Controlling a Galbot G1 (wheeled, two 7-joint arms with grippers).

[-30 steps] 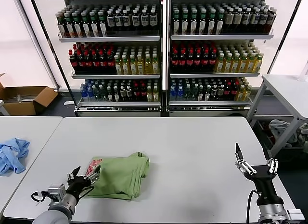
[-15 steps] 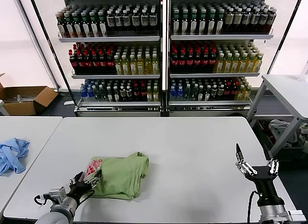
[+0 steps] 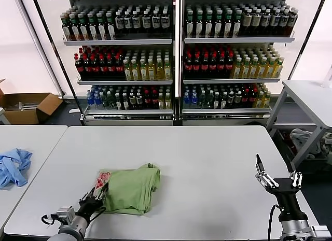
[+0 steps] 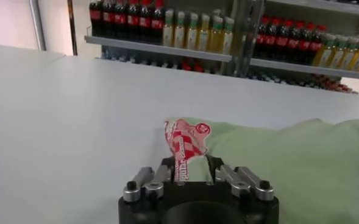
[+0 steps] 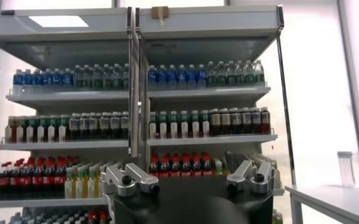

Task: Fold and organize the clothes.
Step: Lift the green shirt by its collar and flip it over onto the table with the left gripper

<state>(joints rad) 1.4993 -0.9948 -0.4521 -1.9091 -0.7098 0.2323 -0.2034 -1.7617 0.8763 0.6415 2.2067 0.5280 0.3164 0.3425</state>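
Presently we have our left claw (image 3: pixel 97 198) low at the near-left of the white table (image 3: pixel 207 163), at about seven o'clock from the table's middle, its fingers closing around the left edge of the green shirt (image 3: pixel 129 188); the left wrist view shows the red-and-white print (image 4: pixel 185 141) between the fingers (image 4: pixel 167 172), not yet pinched. The shirt lies bunched and partly folded on the near-left part of the table, well apart from the blue garment (image 3: pixel 13 167) on the neighbouring table at nine o'clock. Our right claw (image 3: pixel 276 180) waits raised off the table's near-right edge at four o'clock, fingers apart, holding nothing. We judge the step to be drawing this edge out or over to square the fold; doing it well means making the pinch firm, lifting only slightly, and pulling smoothly so the layers do not slide or bunch further. The shirt's long axis runs roughly eight o'clock to two o'clock, print toward nine to ten. Where the collar lies we cannot tell.
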